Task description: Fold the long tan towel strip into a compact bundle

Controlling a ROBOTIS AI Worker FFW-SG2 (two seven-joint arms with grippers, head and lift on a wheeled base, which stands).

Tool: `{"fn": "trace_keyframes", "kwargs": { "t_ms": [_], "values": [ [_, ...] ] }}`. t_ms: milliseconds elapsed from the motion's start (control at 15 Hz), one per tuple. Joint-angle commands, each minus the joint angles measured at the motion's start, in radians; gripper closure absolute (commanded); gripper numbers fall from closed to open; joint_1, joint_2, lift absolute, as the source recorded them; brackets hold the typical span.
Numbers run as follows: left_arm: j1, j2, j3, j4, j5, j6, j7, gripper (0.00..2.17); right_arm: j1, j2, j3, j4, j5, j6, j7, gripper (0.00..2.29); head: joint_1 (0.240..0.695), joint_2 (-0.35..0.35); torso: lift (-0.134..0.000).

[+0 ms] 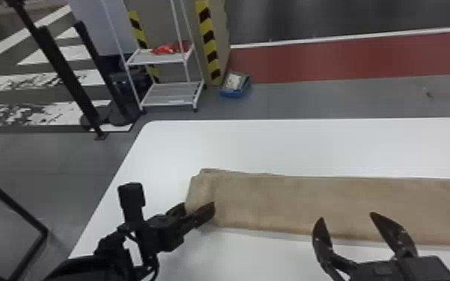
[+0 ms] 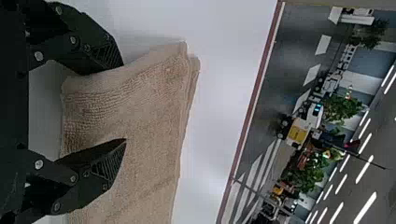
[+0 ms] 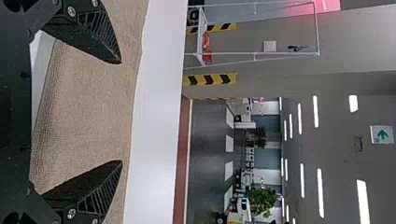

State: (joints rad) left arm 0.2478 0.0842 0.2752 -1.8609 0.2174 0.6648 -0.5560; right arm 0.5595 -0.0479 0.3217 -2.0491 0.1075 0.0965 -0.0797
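Right gripper (image 1: 347,216), fingers wide apart and empty, is at the long tan towel strip (image 1: 291,198). Left gripper (image 1: 197,204), parted, grips nothing at the strip's end toward the table's (image 1: 273,145) left edge.

Right gripper (image 1: 347,216) — fingers spread over tan towel strip (image 3: 88,107), white table (image 3: 156,116) alongside, leafy plant (image 3: 262,198) beyond

Head: high and wide here, facing forward, down over left gripper (image 1: 196,207) and right gripper (image 1: 347,217)!
Left wrist: tight behind its fingers, looking past them to the far room.
Right wrist: just as close, same outward look.
Towel (image 1: 291,201): all three share it!
Rack (image 1: 157,56): head, right wrist, beyond the gripper.
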Motion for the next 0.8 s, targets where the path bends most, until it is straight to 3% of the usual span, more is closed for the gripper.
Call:
{"fn": "trace_keyframes", "kwargs": {
  "t_ms": [0,67,467,733],
  "values": [
    [0.001,0.0,0.007,-0.007,-0.001,-0.003,-0.019,1.14,-0.01,0.002,0.002,0.009,0.0,0.007,0.0,0.13,0.695,0.243,-0.12],
    [0.007,-0.001,0.012,-0.02,-0.001,-0.006,-0.022,1.33,-0.013,0.002,0.002,0.012,0.0,0.007,0.0,0.13,0.695,0.242,-0.12],
    [0.077,-0.011,0.142,-0.072,0.114,-0.052,-0.13,1.35,-0.018,0.002,-0.001,0.02,-0.003,0.007,0.0,0.13,0.695,0.256,-0.12],
    [0.087,0.003,0.335,-0.029,0.178,-0.079,-0.171,1.35,-0.023,-0.003,-0.004,0.021,-0.009,0.01,0.0,0.13,0.695,0.305,-0.12]
  ]
}}
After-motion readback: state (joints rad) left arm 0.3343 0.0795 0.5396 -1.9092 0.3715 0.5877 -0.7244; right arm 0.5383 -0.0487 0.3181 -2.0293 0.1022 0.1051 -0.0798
